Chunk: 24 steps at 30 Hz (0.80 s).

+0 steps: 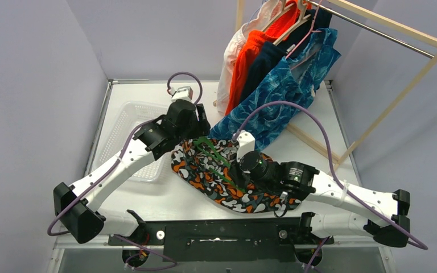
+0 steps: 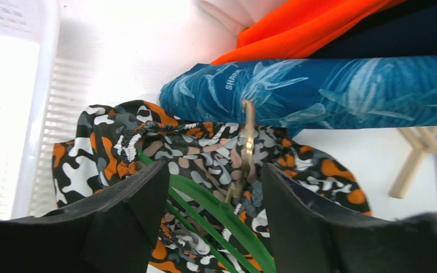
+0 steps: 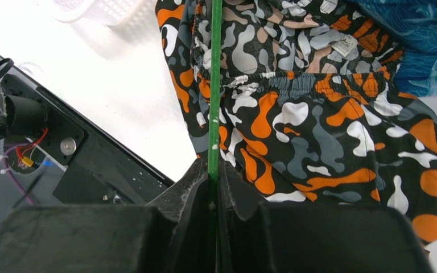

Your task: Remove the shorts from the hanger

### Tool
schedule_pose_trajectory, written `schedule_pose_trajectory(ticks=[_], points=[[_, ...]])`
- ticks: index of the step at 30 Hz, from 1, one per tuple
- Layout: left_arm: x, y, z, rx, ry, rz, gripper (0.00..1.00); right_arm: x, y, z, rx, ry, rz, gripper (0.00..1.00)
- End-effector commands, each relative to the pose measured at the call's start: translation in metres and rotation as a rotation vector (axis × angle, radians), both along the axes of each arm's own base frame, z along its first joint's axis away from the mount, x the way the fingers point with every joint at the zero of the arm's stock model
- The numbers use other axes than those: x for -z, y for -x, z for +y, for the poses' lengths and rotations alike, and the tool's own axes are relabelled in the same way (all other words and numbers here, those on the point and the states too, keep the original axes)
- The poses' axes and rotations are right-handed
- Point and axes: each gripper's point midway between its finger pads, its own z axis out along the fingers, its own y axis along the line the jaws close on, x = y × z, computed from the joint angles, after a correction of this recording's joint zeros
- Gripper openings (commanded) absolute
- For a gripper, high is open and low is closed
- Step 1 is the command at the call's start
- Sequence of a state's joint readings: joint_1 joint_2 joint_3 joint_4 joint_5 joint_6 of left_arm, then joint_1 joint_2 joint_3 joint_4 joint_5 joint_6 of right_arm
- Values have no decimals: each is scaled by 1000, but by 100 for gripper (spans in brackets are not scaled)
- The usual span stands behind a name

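Camo shorts (image 1: 202,173) in orange, black and grey lie spread on the worktop (image 1: 148,196), in front of the arm bases and just right of the basket (image 1: 126,114). A green hanger (image 3: 214,85) is threaded through them, its thin bars crossing the elastic waistband. The right fingers (image 3: 244,199) are pinched tight on one green bar, which runs straight up from between them and over the fabric. The left fingers (image 2: 136,205) are spread wide apart above the far side of the camo shorts, with the green bars and the waistband showing in the gap between them; whether they touch the cloth cannot be told. Behind, the teal shorts (image 1: 284,91) hang from the wooden rack (image 1: 398,99), their lower edge reaching the worktop beside the camo pair. Further along the rail hang the navy shorts (image 1: 262,65), the orange shorts (image 1: 247,54) and the white shorts (image 1: 230,57), bunched close together.
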<state>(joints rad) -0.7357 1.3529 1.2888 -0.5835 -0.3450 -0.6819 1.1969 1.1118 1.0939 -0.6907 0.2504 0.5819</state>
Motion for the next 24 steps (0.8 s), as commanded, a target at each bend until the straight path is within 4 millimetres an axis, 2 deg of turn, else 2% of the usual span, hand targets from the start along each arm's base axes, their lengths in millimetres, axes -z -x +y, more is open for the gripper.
schedule_pose_trajectory(ticks=[1, 5, 10, 15, 21, 24], points=[[-51, 2, -6, 56, 186, -101, 68, -25, 4, -6, 6, -135, -48, 0], [-69, 6, 1, 75, 250, -151, 83, -28, 10, -9, -19, -186, -51, 0], [-93, 3, 4, 137, 317, -205, 86, -33, 15, -18, -20, -218, -53, 0], [-106, 1, -14, 288, 314, -238, 88, -39, 24, -22, -60, -243, -46, 0], [-105, 0, -33, 429, 264, -207, 88, -37, 26, -28, -53, -245, -43, 0], [-94, -6, -30, 403, 210, -155, 85, -36, 25, -27, -51, -237, -40, 0]])
